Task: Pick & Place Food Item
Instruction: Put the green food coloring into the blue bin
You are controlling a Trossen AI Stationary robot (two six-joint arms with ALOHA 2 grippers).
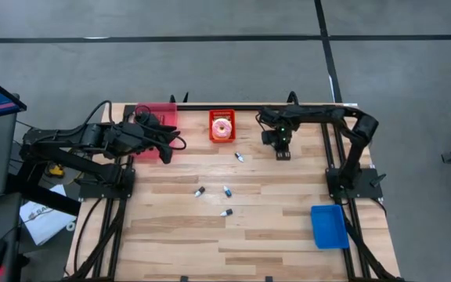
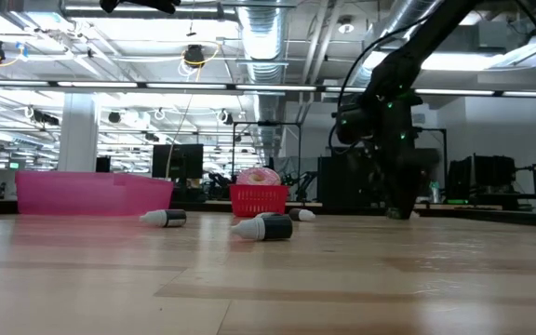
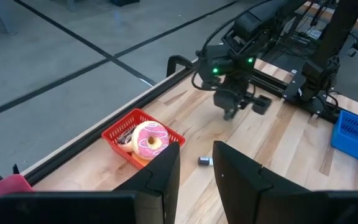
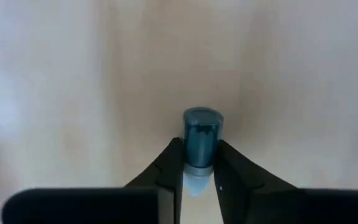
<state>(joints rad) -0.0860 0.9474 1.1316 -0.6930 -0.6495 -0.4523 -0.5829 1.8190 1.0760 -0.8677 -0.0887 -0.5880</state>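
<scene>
Between the right gripper's [image 4: 199, 177] jaws sits a small blue-capped bottle [image 4: 201, 142], pinched from both sides over the tabletop [image 1: 272, 227]. That gripper stands near the far edge, at about one o'clock from the tabletop's middle. At eleven o'clock, a red basket [image 1: 222, 137] holds a pink frosted donut [image 1: 222, 128], with a pink bin [image 1: 160, 113] farther toward ten. Four more small bottles [image 1: 227, 191] lie scattered around the middle. The left gripper [image 1: 165, 153] hovers at ten o'clock, jaws narrow and holding nothing. A blue tray [image 1: 329, 227] rests at four o'clock.

No legible text or labels anywhere.
</scene>
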